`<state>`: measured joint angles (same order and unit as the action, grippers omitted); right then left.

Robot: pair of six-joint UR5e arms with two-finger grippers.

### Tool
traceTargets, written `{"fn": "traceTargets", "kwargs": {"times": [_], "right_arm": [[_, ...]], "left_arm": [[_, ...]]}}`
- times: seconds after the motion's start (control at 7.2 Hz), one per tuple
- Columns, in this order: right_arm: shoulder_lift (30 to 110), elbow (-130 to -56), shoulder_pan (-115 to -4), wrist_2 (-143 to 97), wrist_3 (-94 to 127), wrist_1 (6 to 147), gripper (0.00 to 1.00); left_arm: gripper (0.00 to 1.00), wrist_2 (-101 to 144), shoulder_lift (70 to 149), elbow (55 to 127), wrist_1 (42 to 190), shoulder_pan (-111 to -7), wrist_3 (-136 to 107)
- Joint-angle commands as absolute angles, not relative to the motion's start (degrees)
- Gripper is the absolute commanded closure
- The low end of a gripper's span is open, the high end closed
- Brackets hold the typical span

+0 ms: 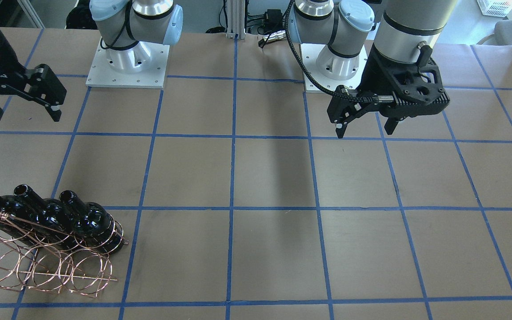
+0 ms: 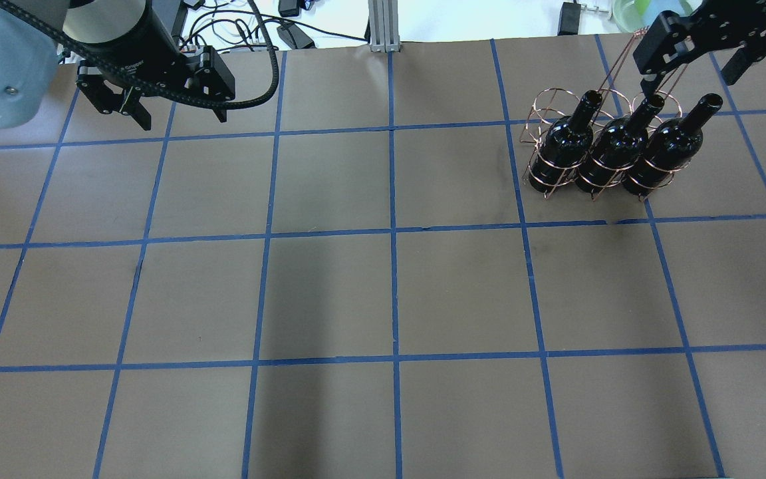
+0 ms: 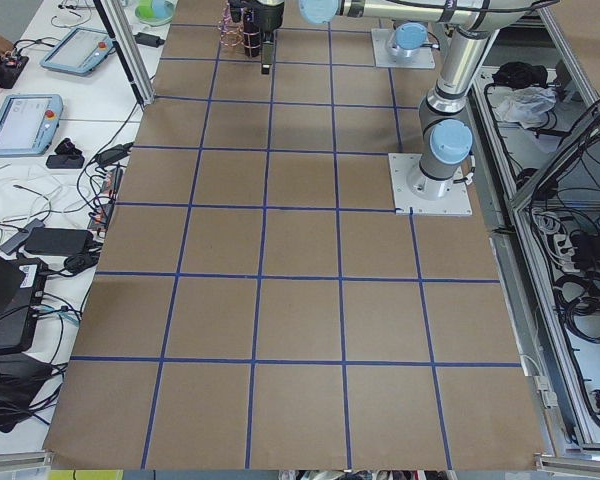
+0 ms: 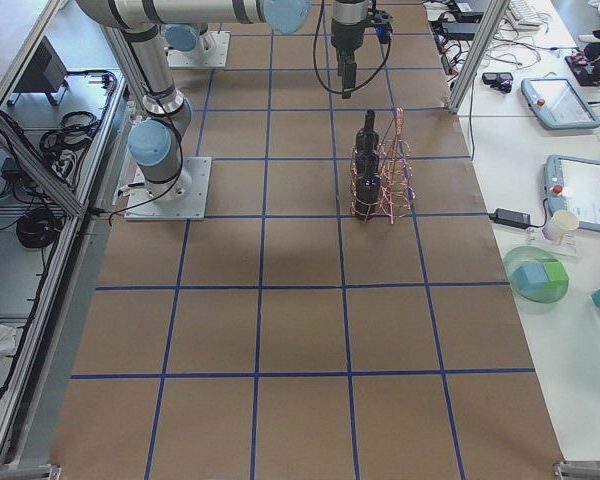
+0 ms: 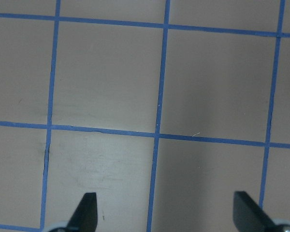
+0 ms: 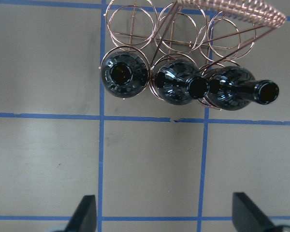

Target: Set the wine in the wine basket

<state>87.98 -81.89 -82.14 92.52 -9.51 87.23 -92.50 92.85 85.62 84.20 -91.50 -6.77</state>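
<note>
Black wine [image 2: 612, 150], three bottles, stands in the basket [image 6: 246, 10]; its rings keep them upright. I see my right gripper [image 2: 689, 72] and left gripper [image 2: 181, 120] spread apart, holding nothing, up off the table.

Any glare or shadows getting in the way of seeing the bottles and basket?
Right wrist view: sharp, only small highlights on the bottles, wire basket clearly outlined. Overhead: specks of glare on the glass, soft dark shadow bands across the table. Front-facing: basket sits at the frame's left edge, broad shadow mid-table. Side views: basket too small for detail.
</note>
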Motion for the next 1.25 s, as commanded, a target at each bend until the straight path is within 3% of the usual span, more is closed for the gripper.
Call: {"fn": "traceTargets", "kwargs": {"times": [0.0, 1.11], "right_arm": [[89.3, -83.7, -86.6, 92.3, -5.5, 87.1, 0.00], [90.3, -84.3, -88.1, 89.9, -6.6, 84.7, 0.00]], "left_arm": [[0.00, -92.6, 92.6, 85.7, 84.3, -91.5, -6.4], [0.00, -92.0, 93.3, 86.7, 83.1, -90.9, -6.1]]}}
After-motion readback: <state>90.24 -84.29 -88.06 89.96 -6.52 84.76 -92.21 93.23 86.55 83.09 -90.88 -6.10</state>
